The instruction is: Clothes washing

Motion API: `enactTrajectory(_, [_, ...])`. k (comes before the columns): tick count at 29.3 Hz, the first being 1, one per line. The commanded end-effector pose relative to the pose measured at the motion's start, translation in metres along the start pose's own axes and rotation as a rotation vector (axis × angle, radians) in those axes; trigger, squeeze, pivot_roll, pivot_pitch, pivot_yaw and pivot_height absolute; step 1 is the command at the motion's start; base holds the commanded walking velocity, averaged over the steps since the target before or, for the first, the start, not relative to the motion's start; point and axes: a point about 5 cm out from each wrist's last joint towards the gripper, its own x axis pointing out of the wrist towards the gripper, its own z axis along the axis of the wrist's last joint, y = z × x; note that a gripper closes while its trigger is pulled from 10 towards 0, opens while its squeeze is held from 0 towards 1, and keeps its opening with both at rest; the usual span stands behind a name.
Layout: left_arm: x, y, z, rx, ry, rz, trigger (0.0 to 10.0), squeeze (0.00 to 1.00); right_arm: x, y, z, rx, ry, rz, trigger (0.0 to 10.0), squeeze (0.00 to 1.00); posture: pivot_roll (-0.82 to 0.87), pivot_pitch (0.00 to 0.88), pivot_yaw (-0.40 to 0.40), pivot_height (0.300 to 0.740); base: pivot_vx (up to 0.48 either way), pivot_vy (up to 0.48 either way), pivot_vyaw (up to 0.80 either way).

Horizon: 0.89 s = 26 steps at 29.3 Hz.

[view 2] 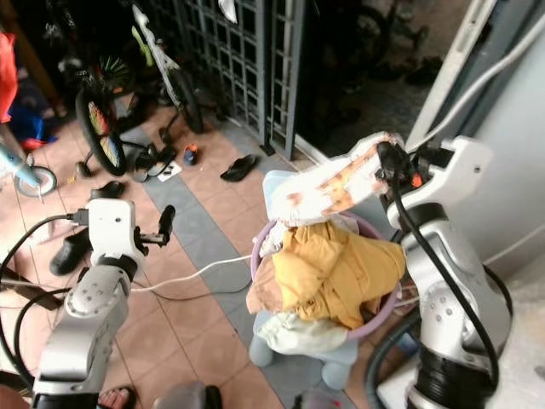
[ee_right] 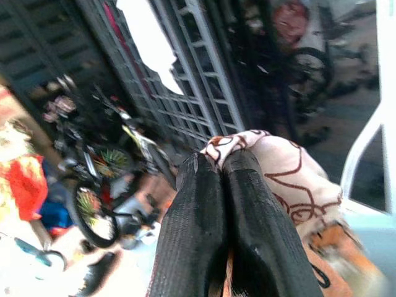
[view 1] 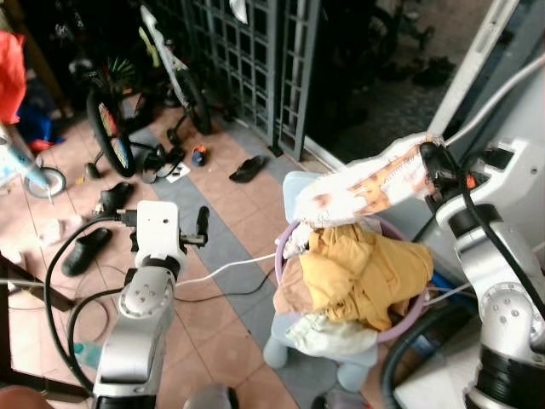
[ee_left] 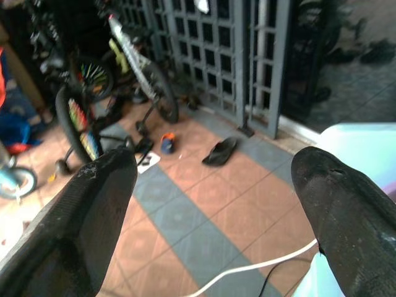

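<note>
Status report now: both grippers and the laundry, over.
Right gripper shut on patterned cloth, lifted above basket. Left gripper open, holding nothing. Yellow garment on the pile.

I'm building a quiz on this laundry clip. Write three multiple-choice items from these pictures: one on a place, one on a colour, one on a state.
1. Where does the laundry basket sit?
A. On a pale blue stool
B. On the tiled floor
C. On a bicycle seat

2. What colour is the big garment on top of the pile in the basket?
A. Green
B. Mustard yellow
C. Black

3. What state is the right end effector in?
A. Open and empty
B. Shut on a shoe
C. Shut on the patterned cloth

Answers:
1. A: the pale blue stool shows behind and under the basket, its feet on the floor.
2. B: the yellow garment is heaped over the rim.
3. C: in the right wrist view the fingers are pressed together on the patterned cloth, lifted above the pile; the left end effector is open, holding nothing.
</note>
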Motion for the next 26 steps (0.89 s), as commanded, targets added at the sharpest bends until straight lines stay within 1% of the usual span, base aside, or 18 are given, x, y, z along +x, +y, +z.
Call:
enactTrajectory(1, [0.004,-0.002,0.0,0.005,-0.003,-0.016,10.0,0.0,-0.002,0.015,-0.001,-0.106,-0.011,0.057,10.0,0.0,-0.07,0.0,0.091,0.74,0.0,0.0,0.0])
enactTrajectory(4, [0.004,-0.005,-0.001,0.004,-0.004,-0.025,10.0,0.0,-0.001,0.023,-0.007,-0.138,0.008,0.066,10.0,0.0,-0.07,0.0,0.091,0.74,0.0,-0.199,-0.14])
enactTrajectory(6, [0.004,-0.005,-0.001,0.003,-0.004,-0.024,10.0,0.0,-0.001,0.028,-0.008,-0.162,0.007,0.073,10.0,0.0,-0.07,0.0,0.087,0.74,0.0,-0.307,-0.76])
enactTrajectory(9, [0.004,-0.004,-0.002,0.001,-0.003,-0.019,10.0,0.0,0.001,0.03,-0.007,-0.184,0.0,0.073,10.0,0.0,-0.06,0.0,0.078,0.74,0.0,-0.31,-0.78])
enactTrajectory(10, [0.004,-0.003,-0.003,-0.002,0.0,-0.01,10.0,0.0,0.003,0.032,-0.007,-0.218,-0.014,0.068,10.0,0.0,-0.06,0.0,0.072,0.74,0.0,-0.311,-0.78])
enactTrajectory(12, [0.003,-0.003,-0.005,-0.006,0.002,-0.005,10.0,0.0,0.005,0.032,-0.006,-0.252,-0.028,0.054,10.0,0.0,-0.05,0.0,0.07,0.74,0.0,-0.311,-0.78])
enactTrajectory(14, [0.001,-0.003,-0.007,-0.006,0.005,-0.003,10.0,0.0,0.009,0.027,-0.006,-0.272,-0.036,0.013,10.0,0.0,-0.05,0.0,0.062,0.74,0.0,-0.313,-0.78])
enactTrajectory(16, [0.001,-0.003,-0.008,-0.006,0.007,-0.001,10.0,0.0,0.011,0.023,-0.008,-0.267,-0.029,-0.01,10.0,0.0,-0.04,0.0,0.066,0.74,0.0,-0.311,-0.78])
enactTrajectory(19, [0.0,0.001,-0.012,-0.001,0.022,0.007,10.0,0.0,0.012,0.023,-0.011,-0.263,-0.03,-0.024,10.0,0.0,-0.02,0.0,0.065,0.74,0.0,-0.312,-0.78])
enactTrajectory(20, [0.002,-0.002,-0.011,-0.002,0.021,0.003,10.0,0.0,0.012,0.02,-0.012,-0.268,-0.028,-0.033,10.0,0.0,-0.03,0.0,0.055,0.74,0.0,-0.315,-0.79])
enactTrajectory(21, [0.005,-0.007,-0.006,0.001,-0.006,-0.015,10.0,0.0,0.015,0.015,-0.014,-0.249,-0.016,-0.06,10.0,0.0,-0.02,0.0,0.052,0.74,0.0,-0.311,-0.79])
enactTrajectory(22, [0.007,-0.007,-0.004,-0.012,-0.013,0.0,10.0,0.0,0.018,0.018,-0.013,-0.258,-0.02,-0.036,10.0,0.0,-0.03,0.0,0.056,0.74,0.0,-0.311,-0.78])
enactTrajectory(23, [0.007,-0.007,-0.004,-0.012,-0.013,0.0,10.0,0.0,0.018,0.018,-0.013,-0.258,-0.02,-0.036,10.0,0.0,-0.03,0.0,0.056,0.74,0.0,-0.311,-0.78])
enactTrajectory(24, [0.007,-0.004,-0.004,-0.031,-0.009,0.018,10.0,0.0,0.019,0.022,-0.012,-0.294,-0.032,-0.012,10.0,0.0,-0.04,0.0,0.058,0.74,0.0,0.0,-0.79])
enactTrajectory(26, [0.007,-0.004,-0.002,-0.035,-0.026,0.024,10.0,0.0,0.02,0.021,-0.011,-0.3,-0.047,-0.023,10.0,0.0,-0.03,0.0,0.062,0.74,0.0,0.0,-0.39])
